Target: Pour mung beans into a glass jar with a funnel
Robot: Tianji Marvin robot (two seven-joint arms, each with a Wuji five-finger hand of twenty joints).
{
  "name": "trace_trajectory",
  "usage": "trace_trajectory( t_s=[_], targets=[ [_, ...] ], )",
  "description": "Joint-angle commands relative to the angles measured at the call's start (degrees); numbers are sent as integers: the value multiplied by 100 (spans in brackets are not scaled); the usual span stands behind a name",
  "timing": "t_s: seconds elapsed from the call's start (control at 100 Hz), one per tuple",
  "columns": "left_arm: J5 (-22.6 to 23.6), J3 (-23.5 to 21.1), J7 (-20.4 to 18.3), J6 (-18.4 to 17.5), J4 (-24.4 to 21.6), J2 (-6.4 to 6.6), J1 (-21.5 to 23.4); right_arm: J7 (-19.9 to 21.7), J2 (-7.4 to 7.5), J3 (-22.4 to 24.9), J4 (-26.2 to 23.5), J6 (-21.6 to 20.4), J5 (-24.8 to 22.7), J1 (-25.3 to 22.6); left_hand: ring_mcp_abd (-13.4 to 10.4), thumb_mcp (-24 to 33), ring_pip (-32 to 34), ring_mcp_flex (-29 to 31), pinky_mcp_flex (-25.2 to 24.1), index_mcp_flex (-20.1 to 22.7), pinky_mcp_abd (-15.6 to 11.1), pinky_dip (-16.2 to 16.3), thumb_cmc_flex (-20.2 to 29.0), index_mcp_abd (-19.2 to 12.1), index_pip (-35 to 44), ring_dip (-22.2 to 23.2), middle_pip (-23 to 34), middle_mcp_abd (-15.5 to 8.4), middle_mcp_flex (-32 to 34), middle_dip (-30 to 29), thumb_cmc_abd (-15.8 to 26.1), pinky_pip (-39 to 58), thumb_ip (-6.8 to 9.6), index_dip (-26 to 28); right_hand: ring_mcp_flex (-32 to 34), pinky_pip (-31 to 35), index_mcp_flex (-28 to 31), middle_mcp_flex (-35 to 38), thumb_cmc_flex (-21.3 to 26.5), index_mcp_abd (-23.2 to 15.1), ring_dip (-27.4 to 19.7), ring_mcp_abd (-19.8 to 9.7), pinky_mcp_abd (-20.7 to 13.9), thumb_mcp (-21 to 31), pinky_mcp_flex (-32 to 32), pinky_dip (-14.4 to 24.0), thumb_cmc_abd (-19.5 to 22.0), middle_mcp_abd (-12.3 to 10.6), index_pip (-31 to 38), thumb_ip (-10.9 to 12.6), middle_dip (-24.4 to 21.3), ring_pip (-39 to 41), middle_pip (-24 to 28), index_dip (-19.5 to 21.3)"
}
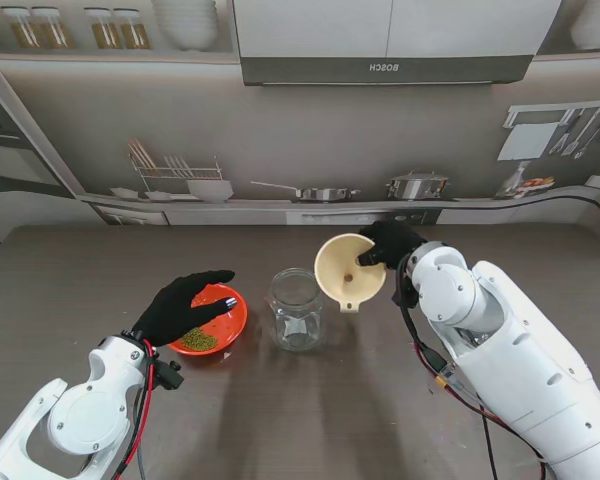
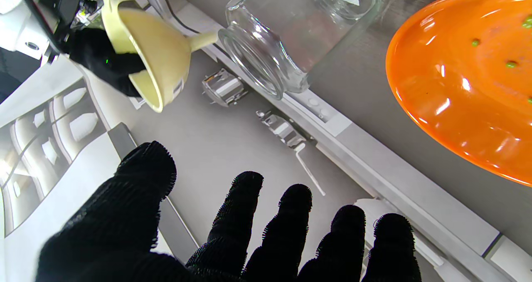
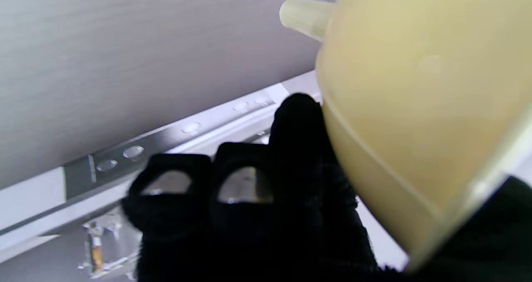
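Bowl [image 1: 212, 318] left of the jar [image 1: 296, 310], funnel [image 1: 348, 270] just right of it.

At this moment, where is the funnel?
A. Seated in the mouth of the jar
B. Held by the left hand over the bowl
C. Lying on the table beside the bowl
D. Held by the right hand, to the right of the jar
D: the right hand grips the funnel, tilted, beside the glass jar, not yet in its mouth.

Grey-brown wood-grain table [image 1: 310, 420] fills the lower view. Printed kitchen backdrop [image 1: 100, 110] from 9 to 3 o'clock: range hood [image 1: 385, 68] at 12, dish rack [image 1: 180, 172] at 10.
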Motion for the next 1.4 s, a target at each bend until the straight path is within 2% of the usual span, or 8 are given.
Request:
trace_trajectory(
  t_s=[0.0,0.23,0.45,1.23,1.39],
  targets=[
    [-11,-22,-76,-30,-21,-23,29,3,-130,-95,-208,31,-13,174,41,-93,-44,50,-12,41,-38,114,56,-9,8,-19,-15,-6,22,60,284,12,88,-1,119,404,98,502,152,5,81,-145,-174,357,264,81,1,270,206,-84,101,206,29,179],
    [33,-90,15,-88,-70,-37,101,-6,-217,-621,-296,422,184,585,42,-89,-45,47,-9,40,-35,114,66,5,7,-20,-15,-1,20,59,279,13,89,-2,123,414,96,500,151,40,74,-162,-162,346,271,70,3,269,198,-61,118,206,27,203],
    [86,-172,140,-148,-135,-58,189,57,-272,-1069,-114,574,296,870,51,-82,-38,59,-1,45,-28,113,63,0,8,-18,-12,3,27,59,272,13,88,-3,121,367,55,452,139,31,48,-180,-174,309,254,34,52,246,185,-48,129,159,17,225],
    [95,-244,187,-138,-196,-68,259,-176,-511,-2075,1114,236,414,1420,47,-69,-41,61,-2,53,-29,111,55,-2,10,-21,-16,16,27,56,279,12,83,-3,107,-380,-262,-3,28,-244,-324,83,139,32,-70,-179,367,151,179,-11,33,-619,-26,214],
    [88,-257,185,-133,-204,-69,271,-269,-549,-2183,1274,133,360,1465,48,-67,-43,60,-4,41,-23,111,60,4,5,-21,-15,14,31,56,277,12,84,-5,110,-671,-609,-436,-248,-259,-637,137,255,-134,-443,-182,513,204,-62,37,-239,-1310,-362,22]
  ],
)
